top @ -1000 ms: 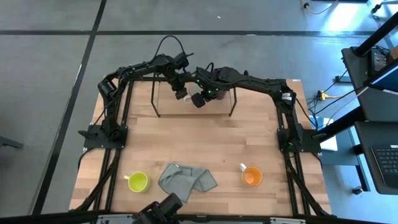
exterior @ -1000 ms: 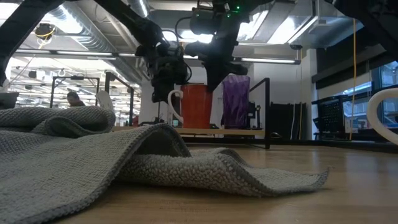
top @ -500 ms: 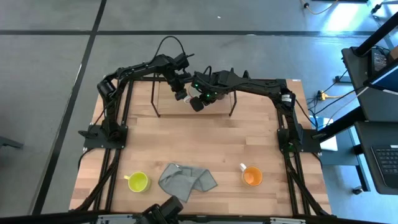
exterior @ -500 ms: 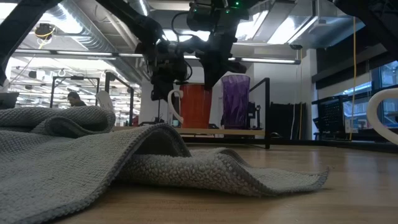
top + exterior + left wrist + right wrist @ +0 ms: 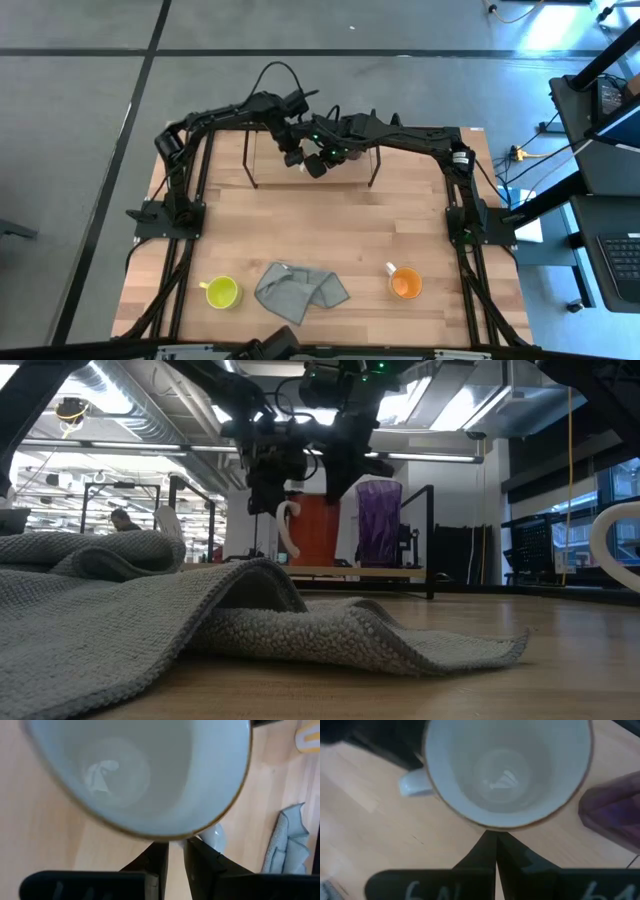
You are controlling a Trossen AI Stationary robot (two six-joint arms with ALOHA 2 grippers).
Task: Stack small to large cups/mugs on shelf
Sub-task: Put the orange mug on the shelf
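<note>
A mug, red outside and white inside [image 5: 318, 532] [image 5: 135, 770] [image 5: 505, 775], is tilted at the shelf [image 5: 250, 160] at the table's far edge. My left gripper [image 5: 268, 495] [image 5: 175, 852] is shut on its white handle. My right gripper [image 5: 340, 485] [image 5: 496, 837] is shut, with its tips at the mug's rim on the near side. The purple tumbler [image 5: 378, 525] [image 5: 615, 812] stands on the shelf's wooden base beside the mug. A yellow-green mug [image 5: 222, 292] and an orange mug [image 5: 405, 284] stand on the table near its front edge. My left gripper pinches the mug's white handle [image 5: 216, 836] between its two fingers, slanting down from above; the fingers hide the exact spot. The mug hangs tilted, its mouth toward the gripper. Whether its bottom still touches the shelf cannot be told. My right gripper's shut fingertips [image 5: 490, 845] stand right at the mug's rim [image 5: 495, 826]. Whether they touch it cannot be told.
A crumpled grey cloth [image 5: 300, 290] lies between the two front mugs and fills the foreground of the low view. The shelf's black wire posts [image 5: 432, 540] rise around the tumbler. Bare wood lies between the shelf and the front row.
My left gripper has risen a little with the mug. The mug has tipped out of upright: its handle now sits higher and slanted.
</note>
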